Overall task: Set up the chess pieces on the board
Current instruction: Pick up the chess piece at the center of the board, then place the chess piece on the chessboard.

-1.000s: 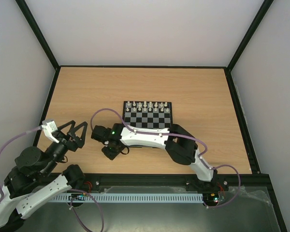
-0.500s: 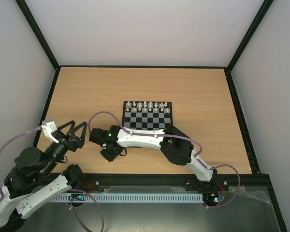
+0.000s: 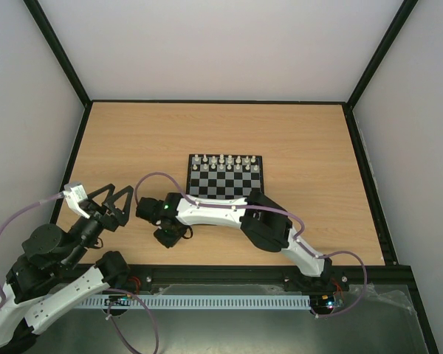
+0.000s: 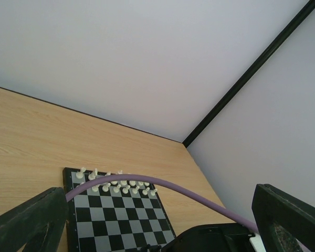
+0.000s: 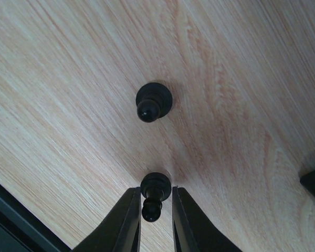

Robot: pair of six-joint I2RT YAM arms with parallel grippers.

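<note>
The right gripper [image 3: 167, 234], top view: stretched low over the table [image 3: 133, 140], left of the board [image 3: 226, 186] and nearer the bases. Its contents cannot be made out here. The left gripper [image 3: 115, 198] hangs well apart near the table's left edge, fingers splayed, nothing between them. White pieces [image 3: 225, 162] fill the board's two far rows. The visible near squares carry no black piece, though the right arm [image 3: 221, 210] hides part of the near edge.

Left wrist view: same board, white ranks set, nearer squares bare as far as shown. Own jaws wide and empty.

Right wrist view: fingers sit tight on either side of a black pawn [image 5: 156, 190], pads against its base, pawn upright on the wood. A second black pawn [image 5: 154, 101] stands free just beyond.

Judgement: white side done, black side hidden by the right arm. Other black pieces are not in view.
</note>
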